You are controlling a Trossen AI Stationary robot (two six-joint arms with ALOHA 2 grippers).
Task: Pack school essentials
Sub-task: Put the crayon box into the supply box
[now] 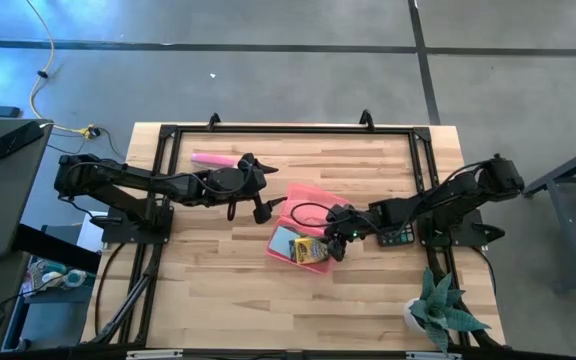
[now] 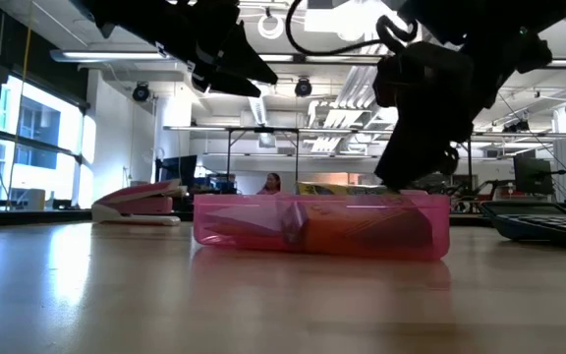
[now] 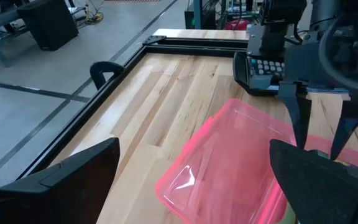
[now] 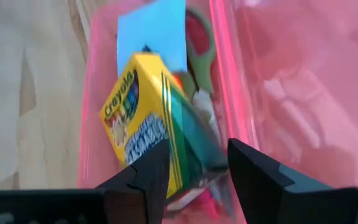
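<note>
The wooden table (image 1: 218, 290) is spanned by both dark arms, each reaching inward from its own side edge toward the middle. The left arm is stretched high above the table from the left edge, and the left gripper (image 1: 258, 205) is held above bare wood just beside the pink case (image 1: 303, 195), its jaws spread wide and nothing between them; in the left wrist view only the two dark fingers (image 3: 73, 177) are seen, cut off by the picture's edge. The right arm is bent in from the right edge, passing over the black calculator (image 1: 400, 237), which is largely covered by it. The right gripper (image 1: 336, 243) is lowered into the open case, and its jaws are set partway apart on either side of the yellow-green crayon box (image 4: 145, 118), which is tilted inside the case; whether the pads actually press on the box cannot be told. Behind the box the light-blue note pad (image 4: 153, 28) and the green-handled scissors (image 4: 201, 46) are seen lying in the same half of the case, both partly hidden. The remaining contents are blurred and cannot be made out. A pink bar (image 1: 213, 158) is left near the table's far edge.
</note>
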